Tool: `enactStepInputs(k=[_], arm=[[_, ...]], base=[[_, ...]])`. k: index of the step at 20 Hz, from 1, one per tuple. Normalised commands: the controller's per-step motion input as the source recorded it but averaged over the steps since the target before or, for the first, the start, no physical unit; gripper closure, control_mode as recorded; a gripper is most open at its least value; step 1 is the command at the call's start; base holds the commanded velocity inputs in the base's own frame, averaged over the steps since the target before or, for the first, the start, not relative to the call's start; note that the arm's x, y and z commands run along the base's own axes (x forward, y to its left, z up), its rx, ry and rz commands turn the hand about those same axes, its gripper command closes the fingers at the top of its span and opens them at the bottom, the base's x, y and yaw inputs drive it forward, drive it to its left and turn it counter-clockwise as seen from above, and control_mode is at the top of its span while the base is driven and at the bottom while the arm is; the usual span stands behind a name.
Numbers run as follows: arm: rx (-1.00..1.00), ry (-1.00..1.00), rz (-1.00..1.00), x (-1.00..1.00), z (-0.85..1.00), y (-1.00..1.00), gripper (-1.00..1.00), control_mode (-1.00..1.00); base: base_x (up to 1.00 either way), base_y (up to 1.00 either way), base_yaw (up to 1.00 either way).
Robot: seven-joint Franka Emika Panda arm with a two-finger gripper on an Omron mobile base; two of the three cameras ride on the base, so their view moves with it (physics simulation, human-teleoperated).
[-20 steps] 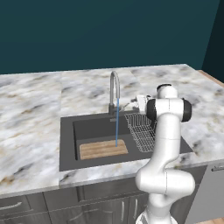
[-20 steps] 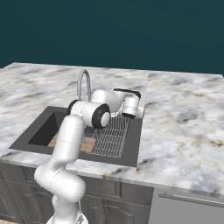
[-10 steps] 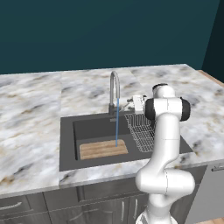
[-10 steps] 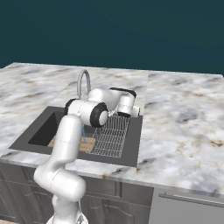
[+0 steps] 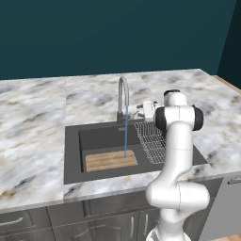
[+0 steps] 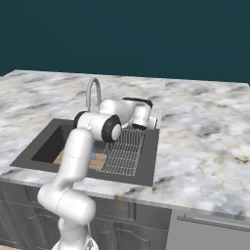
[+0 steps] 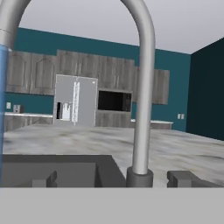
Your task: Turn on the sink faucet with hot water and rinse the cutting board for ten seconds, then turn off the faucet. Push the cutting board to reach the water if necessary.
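We find the jaws [image 5: 141,111] level with the base of the sink faucet [image 5: 123,99], just to its right; whether they are spread we cannot tell. Beyond and below them, the water [image 5: 125,132] falls onto the cutting board's [image 5: 111,160] right end. The board lies against the sink's [image 5: 71,155] near basin wall. A wire rack [image 5: 154,141] sits under the jaws.

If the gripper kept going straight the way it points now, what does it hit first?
Most likely the sink faucet: its upright stands just ahead of the gripper, slightly right of centre. How near is hard to judge.
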Motion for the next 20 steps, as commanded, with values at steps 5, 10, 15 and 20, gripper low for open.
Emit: enactStepInputs(k=[5, 10, 15, 20], arm=[[0.02, 0.0, 0.04, 0.16, -0.09, -0.26, -1.0, -1.0], [0.01, 0.0, 0.03, 0.08, -0.24, -0.2, -1.0, -1.0], [0.0, 0.0, 0.0, 0.06, -0.28, -0.01, -1.0, -1.0], [0.01, 0.0, 0.0, 0.17, -0.1, -0.01, -1.0, -1.0]], base=[[0.0, 0.0, 0.0], [0.0, 0.0, 0.0], [0.0, 0.0, 0.0], [0.0, 0.0, 0.0]])
